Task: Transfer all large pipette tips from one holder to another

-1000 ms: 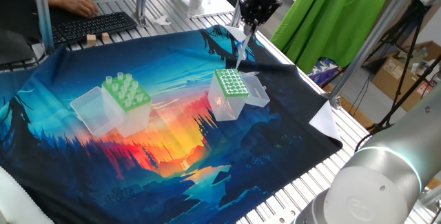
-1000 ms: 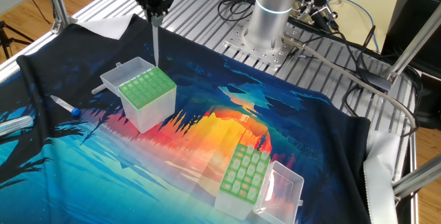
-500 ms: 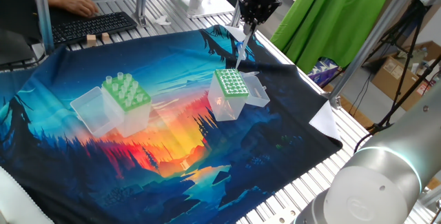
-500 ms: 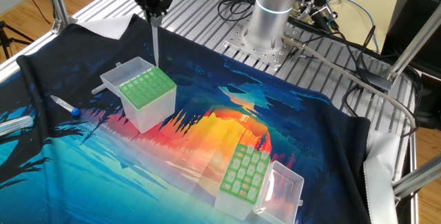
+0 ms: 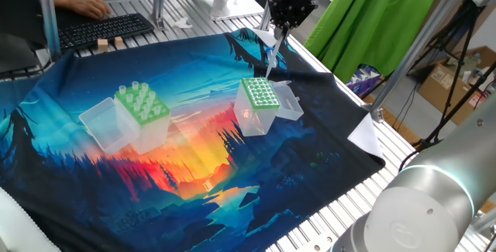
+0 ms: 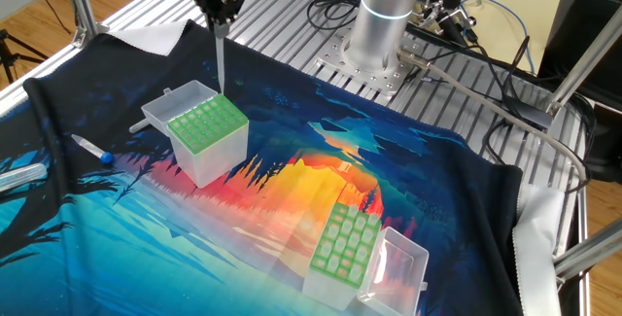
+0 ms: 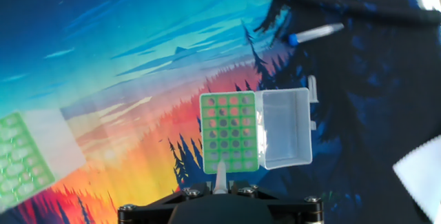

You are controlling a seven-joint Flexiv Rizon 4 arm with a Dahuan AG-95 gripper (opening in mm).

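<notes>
Jaws nearly closed on the wide end of one tip [image 6: 221, 63], which hangs point-down from the gripper [image 6: 222, 22] at upper left, held vertical, presumably so it can drop straight into a hole. Its point sits above the far edge of the dark-green box [image 6: 206, 125], not yet inserted. In the hand view the tip [image 7: 220, 178] lines up near that box's lower rim. Remaining tips [image 5: 136, 92] stand in the light-green holder [image 5: 142, 111], well apart at left.
</notes>
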